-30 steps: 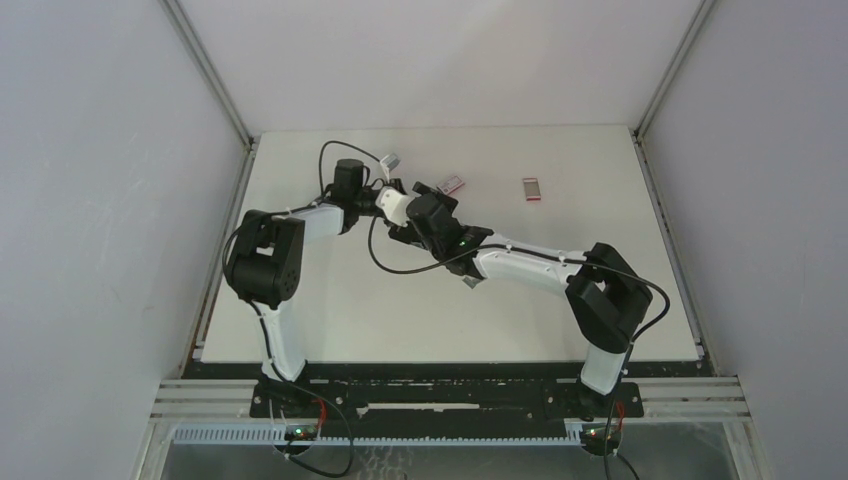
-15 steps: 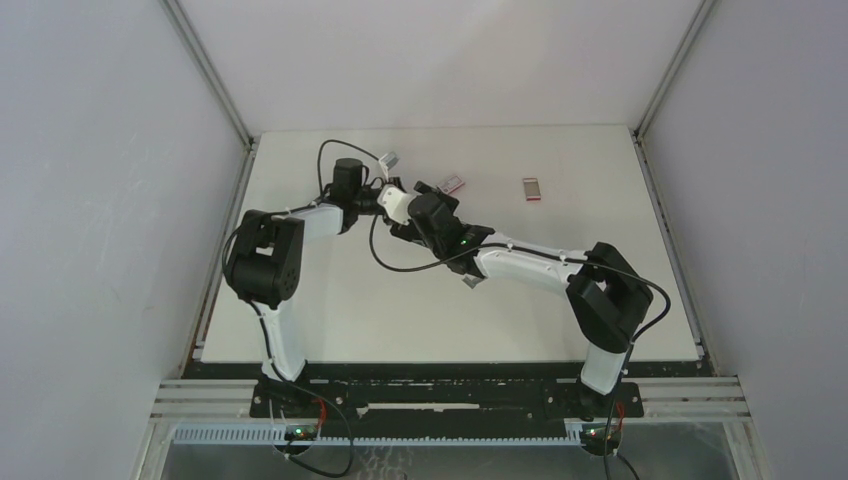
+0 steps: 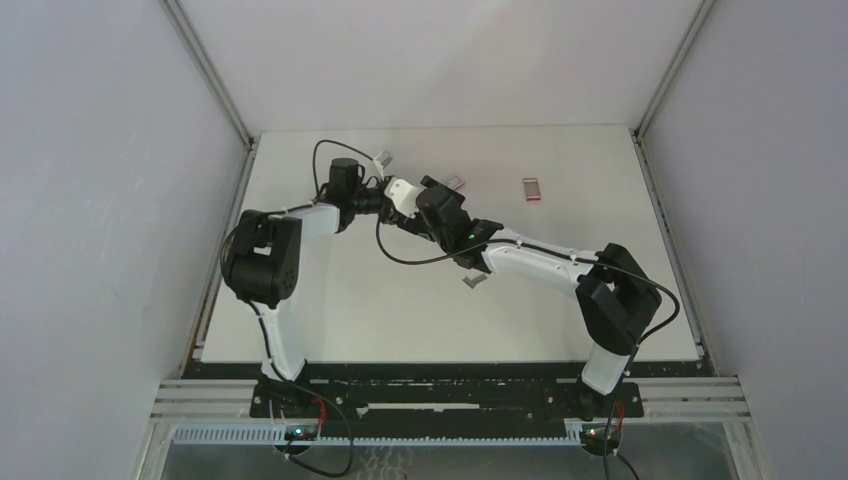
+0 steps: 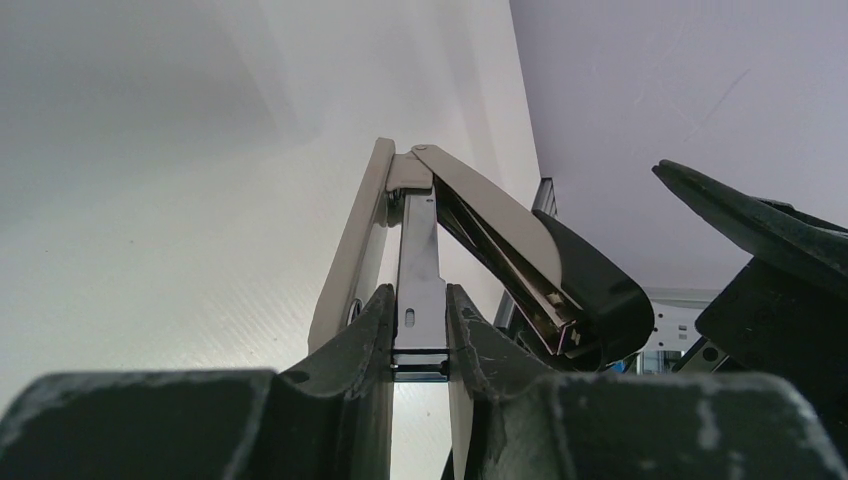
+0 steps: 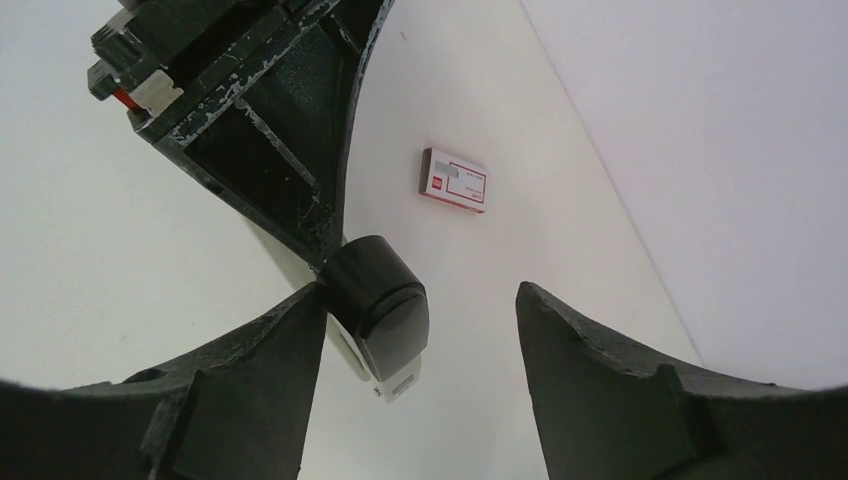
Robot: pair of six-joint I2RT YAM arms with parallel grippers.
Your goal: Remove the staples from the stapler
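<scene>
In the left wrist view the stapler (image 4: 420,250) stands spread open. Its pale base arm is on the left, its silver middle rail in the centre and its black-capped top arm (image 4: 585,290) on the right. My left gripper (image 4: 420,345) is shut on the middle rail. In the right wrist view my right gripper (image 5: 420,295) is open around the black cap (image 5: 380,310), which touches the left finger only. In the top view the two grippers meet at the table's far middle (image 3: 415,192) and hide the stapler. The staples (image 3: 474,282), a tiny grey strip, lie on the table beside the right forearm.
A small flat red-and-white box (image 3: 533,189) (image 5: 453,180) lies at the far right of the white table (image 3: 330,310). A small pinkish piece (image 3: 453,183) sits just behind the grippers. Grey walls close in the left, right and far sides.
The right gripper has shifted a little toward the far wall and to the right. The right jaws have narrowed slightly. The right forearm has moved off the grey strip.
</scene>
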